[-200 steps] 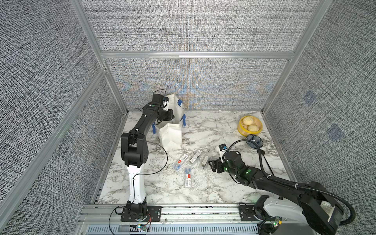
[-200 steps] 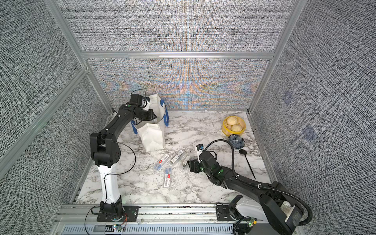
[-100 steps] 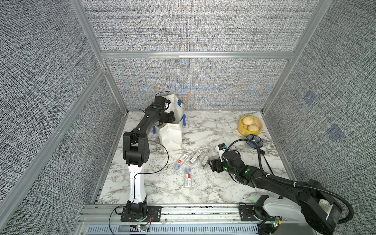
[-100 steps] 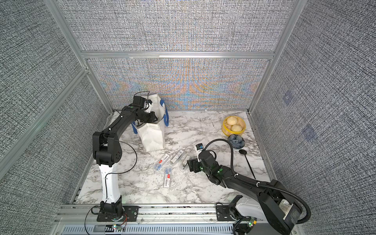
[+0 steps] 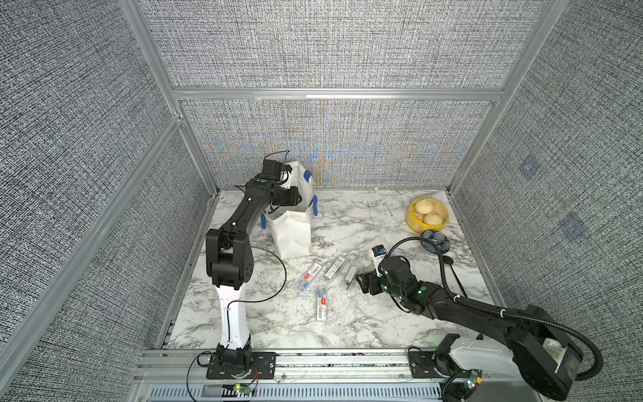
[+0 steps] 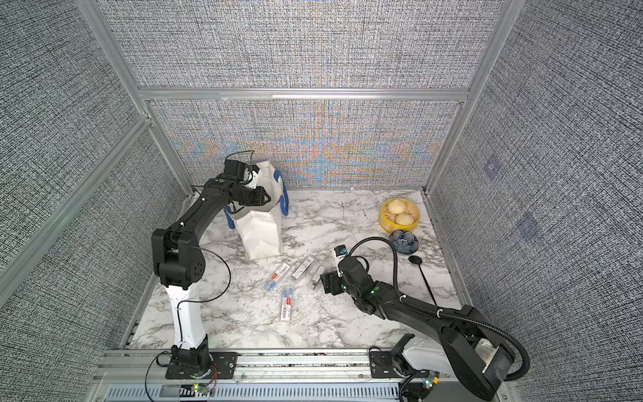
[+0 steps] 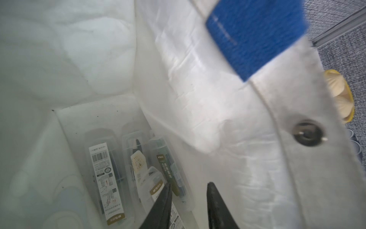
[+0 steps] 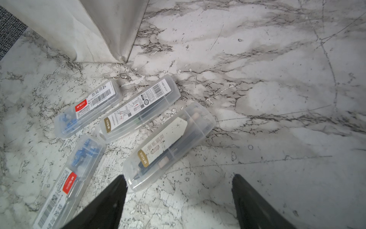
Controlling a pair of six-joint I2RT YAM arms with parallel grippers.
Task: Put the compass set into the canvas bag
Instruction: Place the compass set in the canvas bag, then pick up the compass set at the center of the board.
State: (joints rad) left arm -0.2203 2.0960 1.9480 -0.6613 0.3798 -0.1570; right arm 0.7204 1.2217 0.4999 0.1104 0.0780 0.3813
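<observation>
Left claw (image 7: 189, 184) hangs inside the canvas bag (image 5: 292, 233), jaws slightly parted and empty, so anything released would join the compass sets (image 7: 107, 178) on its bottom. Right claw (image 8: 178, 176) gapes wide beside the nearest compass case (image 8: 168, 146) on the counter (image 5: 365, 215), seemingly poised to grab.

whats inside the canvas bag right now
At least three clear cases lie at the bottom of the canvas bag. The left gripper covers part of one.
</observation>
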